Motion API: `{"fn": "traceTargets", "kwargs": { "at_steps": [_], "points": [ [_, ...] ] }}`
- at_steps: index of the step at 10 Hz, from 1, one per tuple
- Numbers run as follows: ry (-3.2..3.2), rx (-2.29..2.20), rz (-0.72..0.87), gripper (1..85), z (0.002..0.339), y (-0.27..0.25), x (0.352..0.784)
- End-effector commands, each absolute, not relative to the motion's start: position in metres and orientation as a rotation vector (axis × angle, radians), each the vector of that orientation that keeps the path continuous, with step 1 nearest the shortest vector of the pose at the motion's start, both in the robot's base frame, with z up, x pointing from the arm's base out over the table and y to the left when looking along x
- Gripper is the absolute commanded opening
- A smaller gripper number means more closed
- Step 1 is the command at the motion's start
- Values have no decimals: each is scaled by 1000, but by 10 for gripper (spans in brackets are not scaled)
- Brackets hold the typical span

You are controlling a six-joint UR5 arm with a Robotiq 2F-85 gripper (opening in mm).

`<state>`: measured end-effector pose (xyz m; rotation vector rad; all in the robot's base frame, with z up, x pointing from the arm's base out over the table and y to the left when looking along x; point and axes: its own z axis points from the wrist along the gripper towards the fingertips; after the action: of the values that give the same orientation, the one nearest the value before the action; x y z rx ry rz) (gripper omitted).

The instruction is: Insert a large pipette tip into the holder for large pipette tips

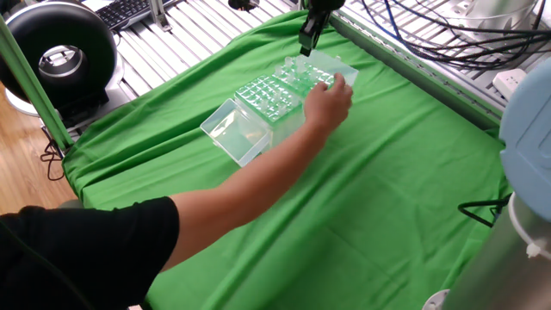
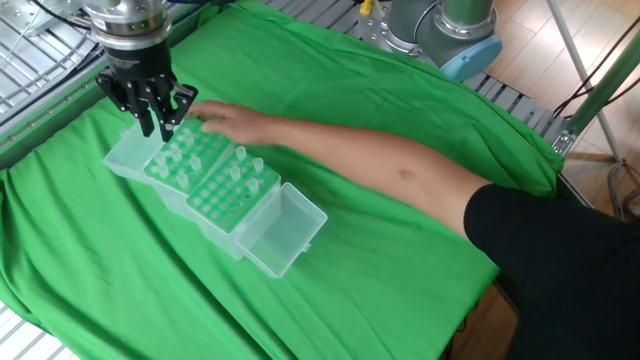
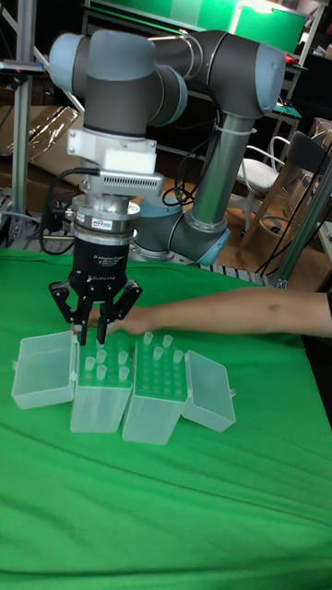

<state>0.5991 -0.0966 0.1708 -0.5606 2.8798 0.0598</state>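
Note:
The holder for large pipette tips is the translucent box with a greenish hole grid and several tips standing in it, seen at the far side of the cloth. Its clear lid lies open beside it. My gripper hangs just above the holder's lid-side edge, pointing straight down. Its fingers are partly open, with nothing visible between them. A person's hand rests on the holder's other side.
A second grid-topped box stands against the holder, with its open lid on the outer side. The person's arm lies across the green cloth. Metal racks and cables border the table.

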Motion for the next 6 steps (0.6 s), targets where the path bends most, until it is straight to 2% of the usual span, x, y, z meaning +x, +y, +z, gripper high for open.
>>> {"fn": "traceTargets", "kwargs": {
  "at_steps": [1, 6],
  "points": [
    [2883, -525, 76, 320, 164, -94, 595],
    [2916, -478, 67, 320, 168, -89, 572]
  ]
}}
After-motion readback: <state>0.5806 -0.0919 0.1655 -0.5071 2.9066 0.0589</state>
